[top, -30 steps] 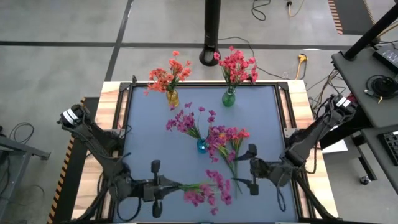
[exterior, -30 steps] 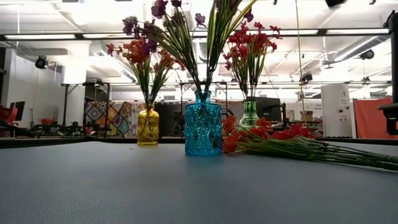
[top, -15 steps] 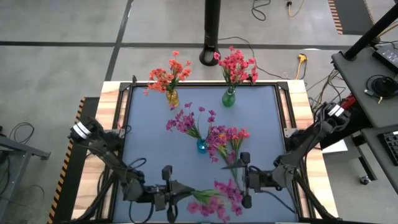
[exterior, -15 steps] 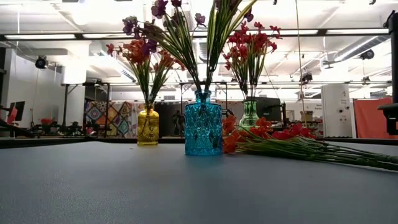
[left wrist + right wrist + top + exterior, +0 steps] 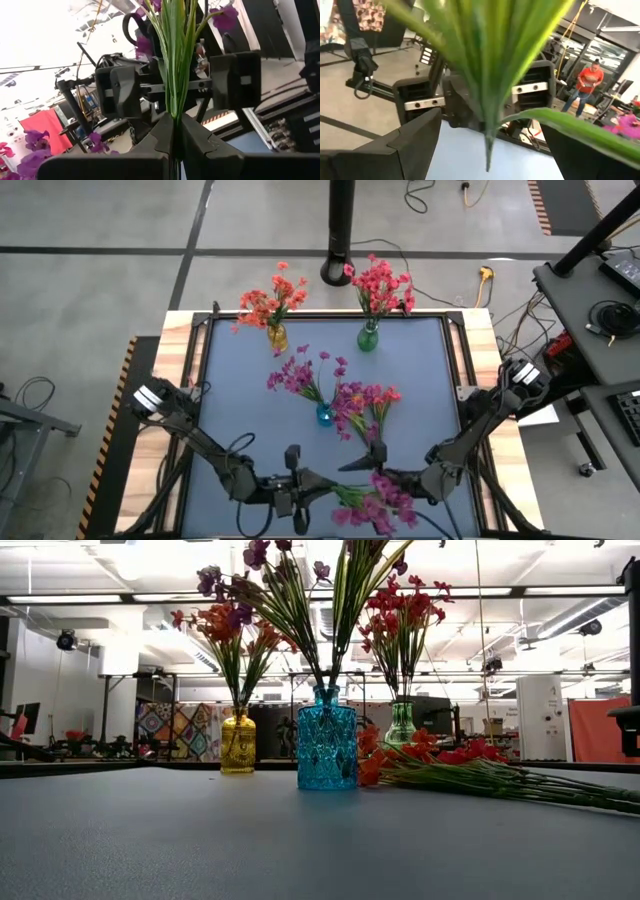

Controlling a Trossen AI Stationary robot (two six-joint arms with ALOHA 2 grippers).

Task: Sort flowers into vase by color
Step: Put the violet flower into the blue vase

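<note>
**Purple sprig pinched by the left arm at the table's near edge**

The left gripper (image 5: 300, 498) is held high over the near edge of the blue-grey table (image 5: 420, 380), its fingers (image 5: 162, 137) pressed tight together on the green stems of a purple-magenta flower sprig (image 5: 375, 502). The blossoms point toward the right gripper (image 5: 372, 465), which faces the left one with its jaws spread wide on either side of the sprig's leaves, gripping nothing. Farther back, a blue vase (image 5: 324, 415) holds purple flowers (image 5: 300, 375), a yellow vase (image 5: 277, 337) holds orange ones, and a green vase (image 5: 367, 337) holds red-pink ones. A loose bunch of flowers (image 5: 365, 405) lies on the table just beside the blue vase
</note>
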